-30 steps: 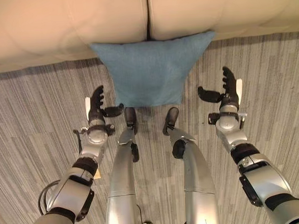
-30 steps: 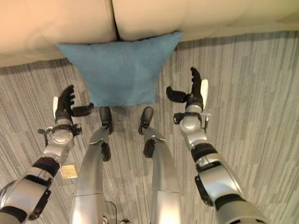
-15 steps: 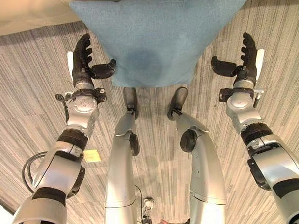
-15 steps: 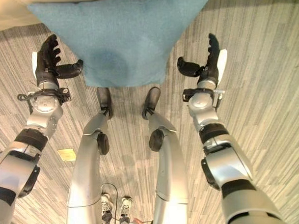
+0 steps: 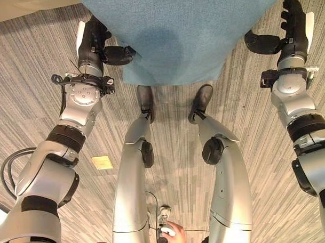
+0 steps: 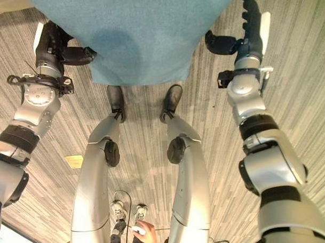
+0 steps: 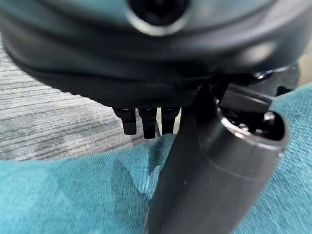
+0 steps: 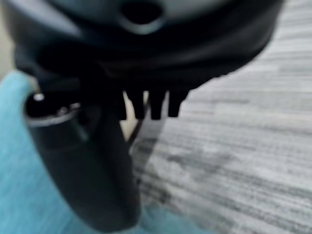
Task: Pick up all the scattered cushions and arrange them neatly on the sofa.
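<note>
Both hands are open, fingers straight, thumbs turned inward. The left hand (image 5: pixel 93 43) touches the left edge of the blue cushion (image 5: pixel 181 35); the right hand (image 5: pixel 287 29) stands just beside its right edge. The cushion lies on the carpet (image 5: pixel 33 99) between them, so a two-handed squeeze looks likely.

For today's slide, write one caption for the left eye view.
Both open robot hands, left and right, flank a blue cushion on striped grey carpet.

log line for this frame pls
phase: reach | target: blue cushion leaning on the striped carpet | left hand open, thumb at the cushion's edge | right hand open, apart from it | grasp: not yet
</note>
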You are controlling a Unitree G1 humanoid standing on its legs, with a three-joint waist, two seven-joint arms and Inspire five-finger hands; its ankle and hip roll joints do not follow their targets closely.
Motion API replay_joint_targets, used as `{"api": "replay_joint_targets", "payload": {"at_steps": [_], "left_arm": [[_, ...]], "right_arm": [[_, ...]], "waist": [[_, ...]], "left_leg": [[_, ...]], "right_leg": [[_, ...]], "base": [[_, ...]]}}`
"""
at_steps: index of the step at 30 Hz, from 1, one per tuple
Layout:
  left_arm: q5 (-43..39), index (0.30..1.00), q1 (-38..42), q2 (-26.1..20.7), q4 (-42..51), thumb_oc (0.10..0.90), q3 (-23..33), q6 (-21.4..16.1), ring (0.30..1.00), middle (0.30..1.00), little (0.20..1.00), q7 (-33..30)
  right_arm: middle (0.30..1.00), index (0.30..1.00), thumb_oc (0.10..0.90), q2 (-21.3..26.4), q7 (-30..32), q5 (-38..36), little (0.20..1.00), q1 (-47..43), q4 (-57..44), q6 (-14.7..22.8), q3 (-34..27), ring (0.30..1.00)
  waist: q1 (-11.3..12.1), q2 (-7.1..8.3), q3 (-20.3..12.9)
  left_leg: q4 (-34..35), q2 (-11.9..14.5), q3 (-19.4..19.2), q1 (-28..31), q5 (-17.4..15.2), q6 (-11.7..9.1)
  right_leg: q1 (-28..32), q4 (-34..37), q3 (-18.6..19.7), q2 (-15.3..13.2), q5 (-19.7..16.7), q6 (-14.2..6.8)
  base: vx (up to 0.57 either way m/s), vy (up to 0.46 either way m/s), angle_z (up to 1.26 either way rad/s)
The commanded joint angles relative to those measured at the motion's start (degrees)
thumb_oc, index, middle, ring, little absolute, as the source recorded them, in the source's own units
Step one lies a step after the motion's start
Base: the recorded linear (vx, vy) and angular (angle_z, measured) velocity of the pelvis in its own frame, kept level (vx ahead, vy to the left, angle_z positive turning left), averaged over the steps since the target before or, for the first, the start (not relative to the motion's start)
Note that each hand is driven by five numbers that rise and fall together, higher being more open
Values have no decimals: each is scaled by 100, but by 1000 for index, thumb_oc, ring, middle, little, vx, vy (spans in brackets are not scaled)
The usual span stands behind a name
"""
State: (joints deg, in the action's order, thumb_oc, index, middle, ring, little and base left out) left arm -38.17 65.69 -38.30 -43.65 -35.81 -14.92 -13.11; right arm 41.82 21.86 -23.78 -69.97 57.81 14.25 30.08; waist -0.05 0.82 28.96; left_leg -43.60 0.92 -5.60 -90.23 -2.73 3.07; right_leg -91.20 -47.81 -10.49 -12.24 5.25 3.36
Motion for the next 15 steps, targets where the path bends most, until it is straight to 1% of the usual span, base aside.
{"api": "replay_joint_targets", "payload": {"at_steps": [1,2,4,5,7,8,9,12,15], "left_arm": [[40,900,-374,413,590,800,257,-517,900,900,900,227],[-13,900,-373,485,788,800,151,-538,900,900,900,254],[-18,900,-362,510,888,800,133,-556,900,900,900,234],[15,900,-383,553,1006,800,113,-565,900,900,900,212],[19,900,-389,552,1011,800,120,-563,900,900,900,209],[29,900,-381,649,1089,800,100,-583,900,900,900,156],[30,900,-379,647,1089,800,106,-583,900,900,900,155],[105,900,-353,879,1060,800,101,-586,900,900,900,75],[99,900,-286,1090,972,800,37,-555,900,900,900,67]], "right_arm": [[900,900,800,36,19,93,900,408,-133,210,238,900],[900,900,800,-30,-14,277,900,177,-118,163,544,900],[900,900,800,-75,-13,319,900,90,-82,143,629,900],[900,900,800,-147,-31,433,900,-30,-180,116,778,900],[900,900,800,-150,-29,434,900,-35,-180,114,785,900],[900,900,800,-304,-27,605,900,-237,-274,76,992,900],[900,900,800,-307,-27,605,900,-248,-269,76,999,900],[900,900,800,-509,-62,763,900,-395,-370,47,1176,900],[900,900,800,-668,-199,589,900,-392,-215,15,1140,900]], "waist": [[-54,-200,-855],[21,-214,-895],[43,-230,-899],[78,-242,-903],[73,-247,-903],[122,-251,-881],[116,-256,-875],[137,-244,-863],[137,-238,-871]], "left_leg": [[56,-77,57,30,-457,-109],[95,-101,75,30,-416,-112],[99,-118,86,30,-414,-111],[99,-127,108,29,-390,-115],[100,-128,110,29,-389,-115],[75,-158,137,27,-349,-135],[74,-160,140,27,-347,-136],[72,-191,189,27,-294,-169],[43,-208,217,27,-266,-190]], "right_leg": [[325,-318,211,275,1151,-526],[319,-278,202,277,1121,-548],[327,-273,201,280,1116,-548],[327,-276,194,274,1110,-546],[328,-275,192,274,1109,-546],[329,-296,183,266,1093,-537],[331,-297,181,264,1094,-537],[357,-331,153,227,1050,-533],[382,-353,151,225,1036,-521]], "base": [[0,0,0],[0,0,0],[0,0,0],[7,15,4],[4,7,2],[0,0,0],[0,0,0],[0,0,0],[-4,-1,1]]}}
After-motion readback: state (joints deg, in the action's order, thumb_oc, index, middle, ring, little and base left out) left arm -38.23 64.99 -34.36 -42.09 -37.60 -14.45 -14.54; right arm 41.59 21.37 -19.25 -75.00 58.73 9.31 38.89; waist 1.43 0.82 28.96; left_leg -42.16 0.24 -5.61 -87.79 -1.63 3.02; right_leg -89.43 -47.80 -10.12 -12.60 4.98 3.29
